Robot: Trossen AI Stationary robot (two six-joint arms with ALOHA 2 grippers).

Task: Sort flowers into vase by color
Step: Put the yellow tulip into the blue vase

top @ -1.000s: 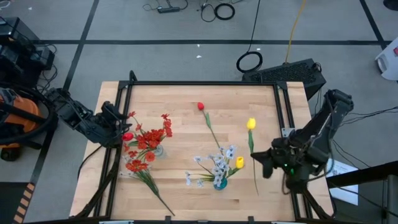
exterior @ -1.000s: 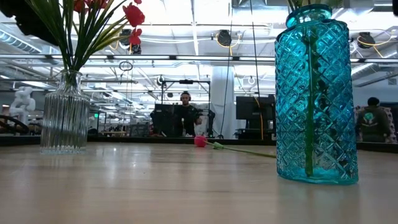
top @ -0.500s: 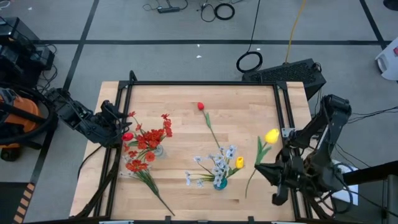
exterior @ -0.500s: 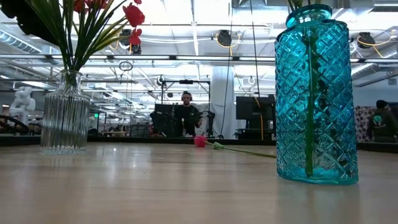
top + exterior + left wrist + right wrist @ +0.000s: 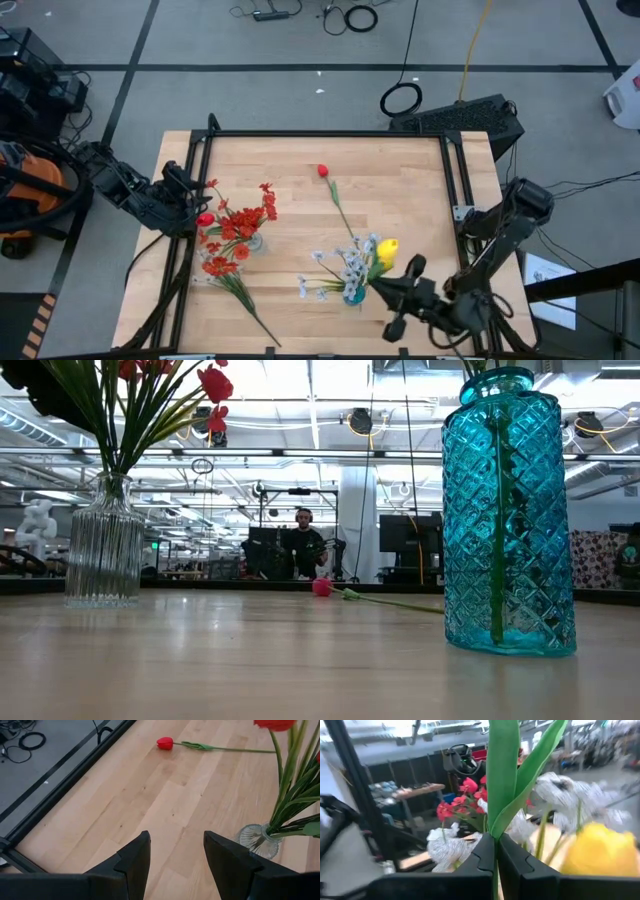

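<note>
A big workshop hall with strip lights and desks is stretching out beyond the pale wooden tabletop (image 5: 300,180), and a person (image 5: 303,550) is standing at a workstation far off.

Near the front edge, the right gripper (image 5: 385,287) is reaching in from the right, its fingers (image 5: 485,857) pinching shut on the green stalk of a yellow tulip (image 5: 386,249). The bloom is hanging just beside the blue diamond-patterned glass vase (image 5: 508,515), which is already holding sprays of tiny white blossoms (image 5: 348,266) and another yellow bloom.

On the left, a ribbed clear glass vase (image 5: 104,542) is carrying the red flowers (image 5: 238,222), and one more red spray with a long green stalk (image 5: 232,275) is lying on the wood just near of it.

A single red tulip (image 5: 323,171) is lying flat toward the far middle, apart from both vases.

The left gripper (image 5: 175,857) is waiting at the left edge beside the clear vase, its fingers spread apart and holding nothing.
</note>
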